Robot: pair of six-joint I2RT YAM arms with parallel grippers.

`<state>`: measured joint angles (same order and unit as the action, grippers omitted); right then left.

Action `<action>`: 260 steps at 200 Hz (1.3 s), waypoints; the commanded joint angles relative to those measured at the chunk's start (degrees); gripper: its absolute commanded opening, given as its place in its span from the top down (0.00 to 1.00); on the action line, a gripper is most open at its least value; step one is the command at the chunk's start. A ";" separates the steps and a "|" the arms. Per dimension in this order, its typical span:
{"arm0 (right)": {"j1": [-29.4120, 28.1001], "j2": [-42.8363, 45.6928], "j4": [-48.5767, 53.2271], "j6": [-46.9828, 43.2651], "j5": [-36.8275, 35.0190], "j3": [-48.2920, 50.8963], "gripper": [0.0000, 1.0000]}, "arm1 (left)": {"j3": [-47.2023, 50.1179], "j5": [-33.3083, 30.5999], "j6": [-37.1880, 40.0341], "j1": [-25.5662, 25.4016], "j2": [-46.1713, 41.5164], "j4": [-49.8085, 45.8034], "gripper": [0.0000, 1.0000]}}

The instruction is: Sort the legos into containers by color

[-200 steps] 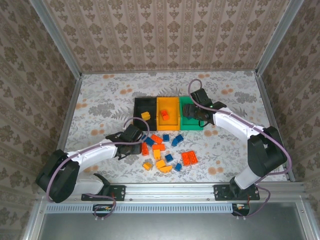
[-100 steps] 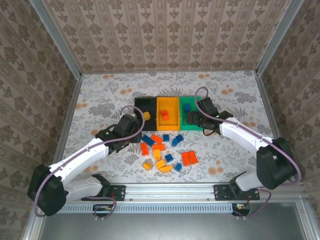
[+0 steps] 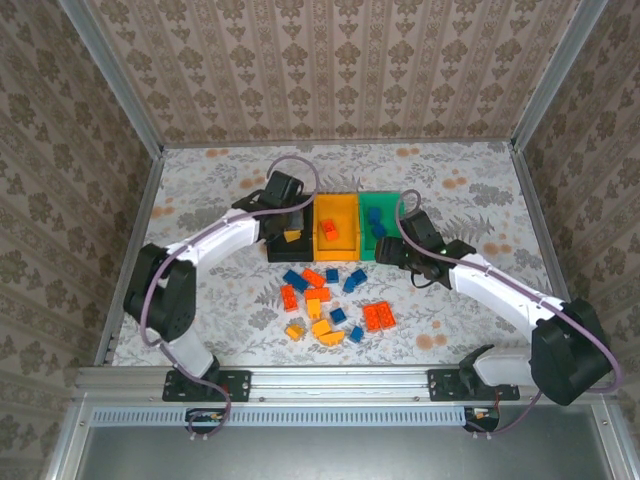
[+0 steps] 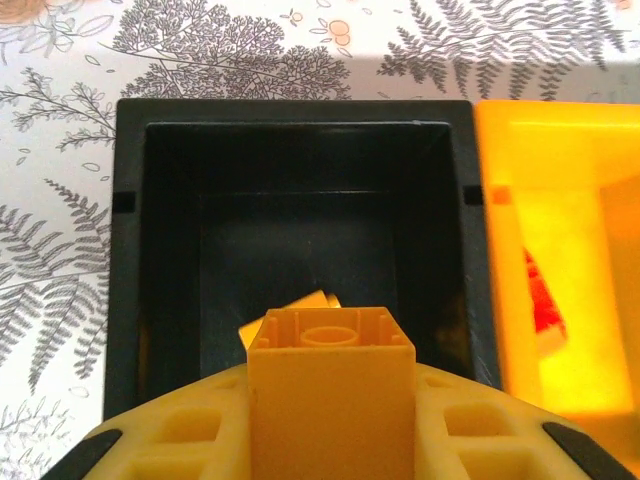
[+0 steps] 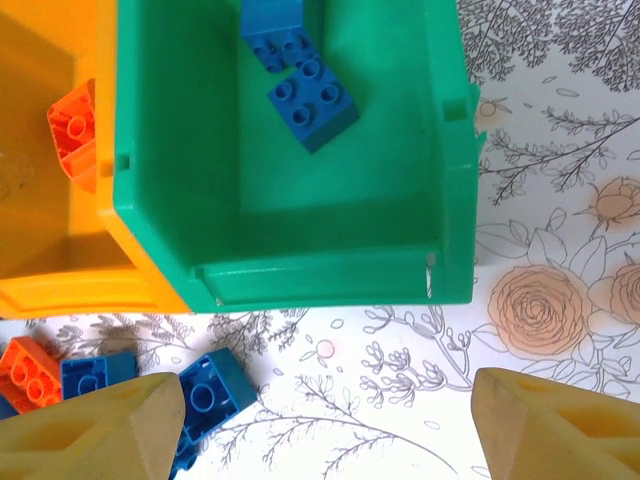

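Yellow lego (image 4: 330,395) now over black bin (image 4: 130,250), carried by left claw (image 3: 288,213).

Row of bins (image 3: 337,258) mid-bench (image 3: 200,200), loose bricks (image 3: 325,305) at its 6 o'clock.
The left bin (image 4: 130,250), middle bin (image 3: 337,208) and right bin (image 5: 300,270) stand joined side by side. A brick (image 4: 285,315) lies in the left bin, another brick (image 3: 329,229) in the middle bin, and two bricks (image 5: 312,100) in the right bin. The left claw (image 4: 330,400) hangs over the left bin, clamping a held brick (image 4: 330,370). The right claw (image 5: 330,430) hovers above the bench at 5 o'clock of the right bin, its fingers spread.
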<state>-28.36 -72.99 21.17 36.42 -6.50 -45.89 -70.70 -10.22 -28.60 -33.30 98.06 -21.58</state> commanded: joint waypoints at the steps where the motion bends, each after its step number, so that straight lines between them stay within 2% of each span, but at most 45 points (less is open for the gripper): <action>1: -0.69 2.22 1.32 0.15 2.12 1.31 0.23 | -3.16 0.94 0.80 0.51 2.32 -0.78 0.72; 24: -1.49 2.59 2.42 -0.59 3.59 1.68 0.22 | -4.18 2.03 -0.29 0.61 3.22 -0.85 0.54; 49: -3.24 2.44 3.91 -1.42 4.00 2.46 0.22 | -2.87 3.12 -1.13 -0.07 -0.36 0.57 0.33; 92: -7.76 2.54 5.97 -0.24 3.54 5.68 0.22 | 2.04 4.98 -1.79 -3.44 -11.23 2.10 0.13; 97: -8.23 2.70 6.22 0.19 3.41 6.29 0.22 | 3.12 5.03 -2.01 -3.96 -12.69 2.36 0.03; 100: -8.51 2.85 6.33 0.38 3.27 6.74 0.22 | 3.73 5.14 -2.20 -4.29 -13.65 2.55 0.01; 149: -13.08 6.13 9.24 4.41 1.43 12.30 0.28 | 15.64 4.33 -5.32 -8.89 -25.79 2.34 0.00; 179: -13.42 8.06 10.84 5.85 0.05 14.76 0.36 | 22.23 4.53 -8.18 -9.45 -30.78 2.87 0.00; 209: -13.47 6.36 10.76 5.76 -0.27 14.19 0.44 | 24.79 4.03 -8.99 -9.48 -33.06 1.63 0.00; 231: -13.22 4.58 13.36 6.50 -4.27 12.96 0.51 | 25.54 2.98 -9.02 -9.44 -34.27 0.62 0.00; 260: -11.63 5.21 14.13 7.06 -7.80 12.93 0.53 | 26.36 2.28 -8.97 -9.34 -35.81 0.45 0.00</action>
<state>-41.23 -68.10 32.03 42.26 -9.06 -31.79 -45.34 -6.44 -36.45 -42.52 64.10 -19.97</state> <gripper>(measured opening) 0.478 0.997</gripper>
